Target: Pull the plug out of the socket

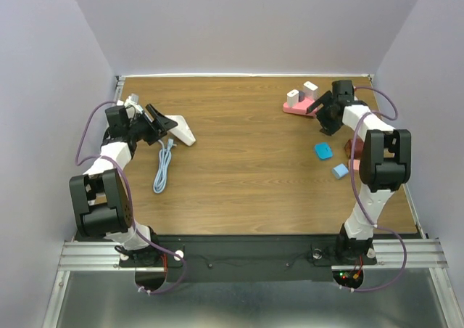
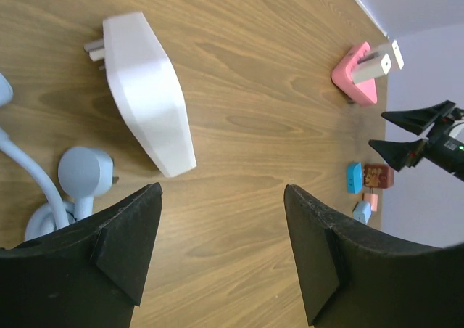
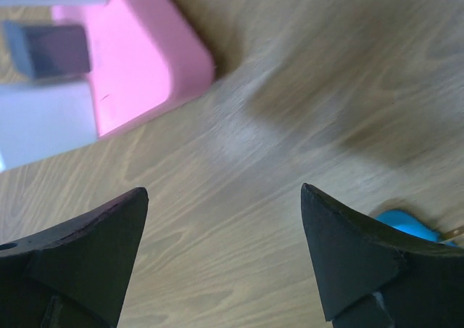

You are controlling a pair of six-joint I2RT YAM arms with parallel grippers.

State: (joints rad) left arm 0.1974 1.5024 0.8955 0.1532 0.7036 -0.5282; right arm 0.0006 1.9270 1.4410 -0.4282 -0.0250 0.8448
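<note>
A pink socket (image 1: pixel 296 109) lies at the back right of the table with two white plugs (image 1: pixel 293 96) standing in it. It also shows in the right wrist view (image 3: pixel 138 59) with a white plug (image 3: pixel 43 121), and in the left wrist view (image 2: pixel 355 78). My right gripper (image 1: pixel 317 117) is open and empty just right of the socket, above bare wood (image 3: pixel 225 191). My left gripper (image 1: pixel 168 125) is open and empty (image 2: pixel 223 191) beside a white adapter (image 1: pixel 183 133) with metal prongs (image 2: pixel 145 96).
A light blue cable (image 1: pixel 163 168) with its round plug (image 2: pixel 83 174) lies near the left gripper. Small blue blocks (image 1: pixel 323 151) (image 1: pixel 340 171) and a reddish one (image 2: pixel 378 175) lie at the right. Purple walls enclose the table.
</note>
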